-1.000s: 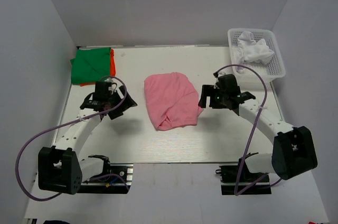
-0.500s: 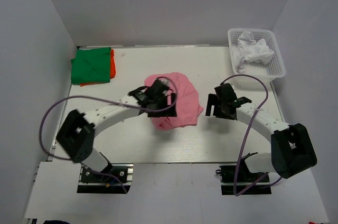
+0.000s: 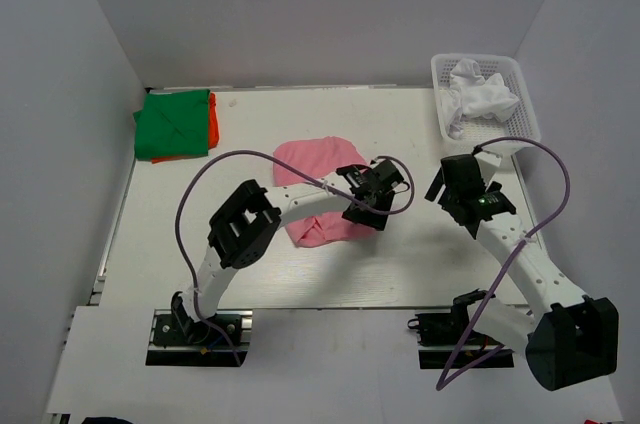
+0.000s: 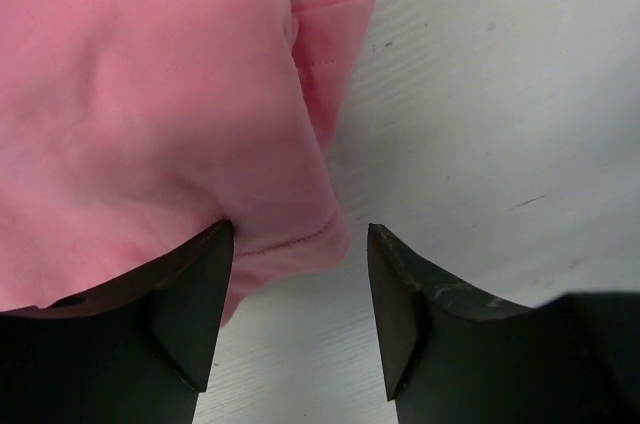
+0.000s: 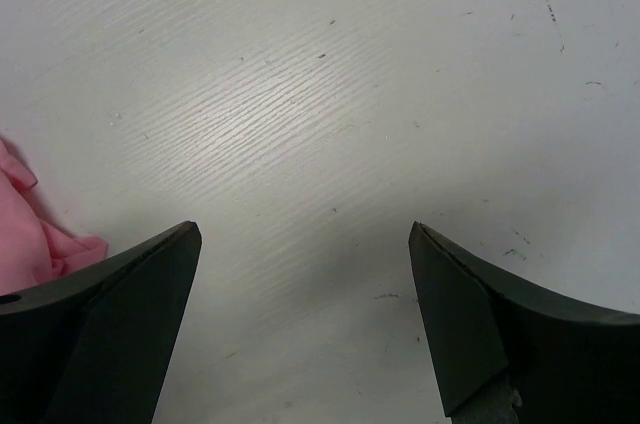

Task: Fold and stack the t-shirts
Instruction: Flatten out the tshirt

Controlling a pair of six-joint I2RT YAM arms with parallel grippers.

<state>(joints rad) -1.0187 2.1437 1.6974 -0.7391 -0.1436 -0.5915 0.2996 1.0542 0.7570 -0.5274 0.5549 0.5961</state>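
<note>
A pink t-shirt [image 3: 318, 184], partly folded, lies in the middle of the table. My left gripper [image 3: 372, 196] has reached across to its right edge; in the left wrist view the gripper [image 4: 300, 294] is open, one finger against the pink cloth [image 4: 150, 114], the hem between the jaws. My right gripper [image 3: 455, 194] is open and empty over bare table right of the shirt; a pink corner [image 5: 40, 239] shows at the left of its view [image 5: 300, 314]. A folded green shirt [image 3: 172, 124] lies on an orange one [image 3: 213, 117] at the back left.
A white basket [image 3: 527, 104] at the back right holds a crumpled white garment [image 3: 480, 94]. White walls close in the table on three sides.
My left arm swept right from the table's left side, across the pink shirt to its right edge. My right gripper drew back to the right, away from the shirt.
</note>
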